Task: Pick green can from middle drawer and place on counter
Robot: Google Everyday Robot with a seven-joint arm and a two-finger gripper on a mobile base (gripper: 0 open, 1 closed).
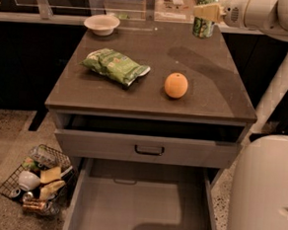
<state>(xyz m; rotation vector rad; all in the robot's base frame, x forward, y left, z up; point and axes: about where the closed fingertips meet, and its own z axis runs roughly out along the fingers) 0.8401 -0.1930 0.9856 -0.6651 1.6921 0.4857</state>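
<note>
Green can (pixel 204 26), one, gripped by pincer (pixel 209 12) at counter (pixel 210 87) rear, one orange (pixel 176 85)

Your cream-coloured two-finger gripper (pixel 207 13) is at the far right corner of the brown-grey stone worktop (pixel 204 96). Its jaws are clamped across the upper part of the small green drink can (pixel 204 28), which is upright. The can's base does not touch the worktop. Your white rounded wrist (pixel 245 10) runs level into the gripper from the right. Behind it, a white arm link (pixel 280 82) slants down past the worktop's right side. Your broad white body shell (pixel 262 194) fills the near right corner of the view.
</note>
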